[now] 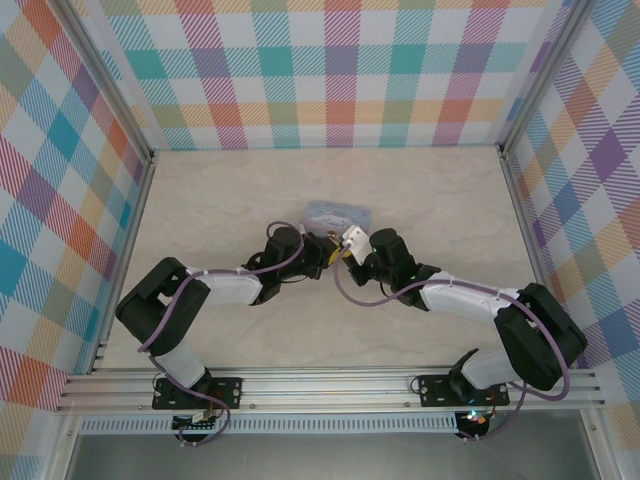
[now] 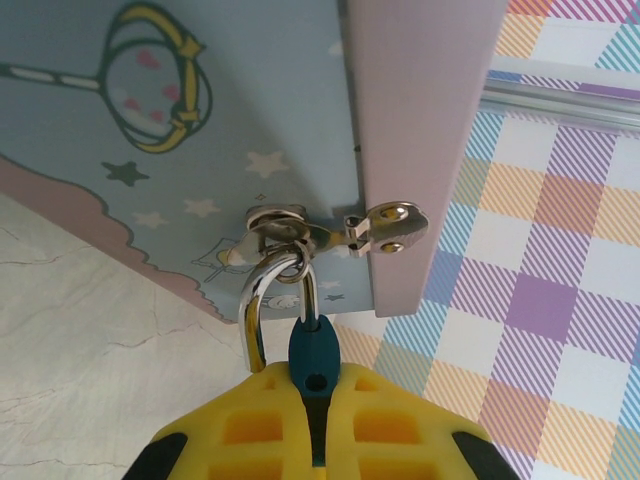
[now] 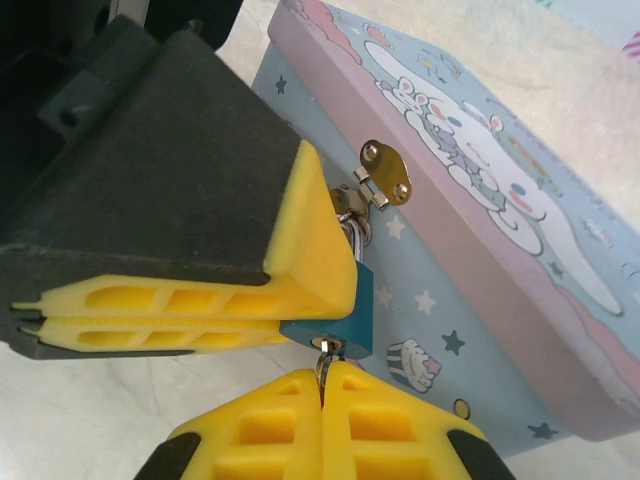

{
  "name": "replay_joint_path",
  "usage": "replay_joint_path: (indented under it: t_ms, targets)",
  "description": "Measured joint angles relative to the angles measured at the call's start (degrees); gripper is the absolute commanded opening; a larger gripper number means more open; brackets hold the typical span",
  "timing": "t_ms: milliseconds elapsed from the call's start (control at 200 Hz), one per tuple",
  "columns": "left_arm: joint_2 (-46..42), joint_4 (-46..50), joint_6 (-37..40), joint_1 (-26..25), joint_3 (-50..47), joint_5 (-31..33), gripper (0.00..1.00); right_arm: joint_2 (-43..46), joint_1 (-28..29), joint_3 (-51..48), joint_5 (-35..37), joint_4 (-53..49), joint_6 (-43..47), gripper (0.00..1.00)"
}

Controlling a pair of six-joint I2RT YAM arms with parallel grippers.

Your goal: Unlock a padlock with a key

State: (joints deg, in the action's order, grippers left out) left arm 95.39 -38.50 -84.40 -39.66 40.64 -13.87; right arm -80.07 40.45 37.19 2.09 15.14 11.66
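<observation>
At the metal hasp of the pale blue rectangular cartoon tin, your tiny teal-blue padlock with its thin silvery shackle hangs threaded through the loop. The left gripper has its yellow fingers pinched on the padlock's body. Your right gripper is clamped on the small silvery metal key, which looks seated in the keyhole, so the turn and the shackle's release appear to be what is left. No brand or lettering can be read anywhere on the tin or lock — just a white long-eared character and stars.
</observation>
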Motion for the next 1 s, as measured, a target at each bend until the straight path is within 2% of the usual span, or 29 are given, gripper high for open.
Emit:
replay_joint_path:
  t_ms: [150, 315, 440, 660, 850, 915, 1000]
  targets:
    - [0.0, 0.9, 0.2, 0.0, -0.5, 0.0, 0.00, -0.9, -0.8, 0.0, -3.4, -0.2, -5.5, 0.00]
    - [-0.3, 2.5, 2.1, 0.0, -0.9, 0.0, 0.00, -1.0, -1.9, 0.0, -7.1, -1.4, -8.6, 0.29]
    - [-1.0, 5.6, 4.9, 0.0, -0.9, 1.1, 0.00, 2.6, -4.2, -1.2, -12.3, -2.7, -10.5, 0.44]
    - [-1.1, 11.5, 9.4, -0.5, -1.1, 2.9, 0.00, 10.4, -13.0, -2.1, -18.3, -6.0, -15.7, 0.57]
    - [2.0, 11.4, 10.8, -1.7, -1.1, 3.5, 0.00, 5.1, -17.7, 3.8, -19.5, -13.5, -22.0, 0.59]
    - [2.3, 10.5, 11.0, -1.9, -1.0, 3.7, 0.08, 2.6, -18.2, 5.6, -19.6, -14.6, -23.8, 0.61]
    - [2.5, 10.3, 11.5, -2.0, -1.0, 4.1, 0.25, -0.2, -18.6, 7.0, -19.8, -15.5, -26.0, 0.65]
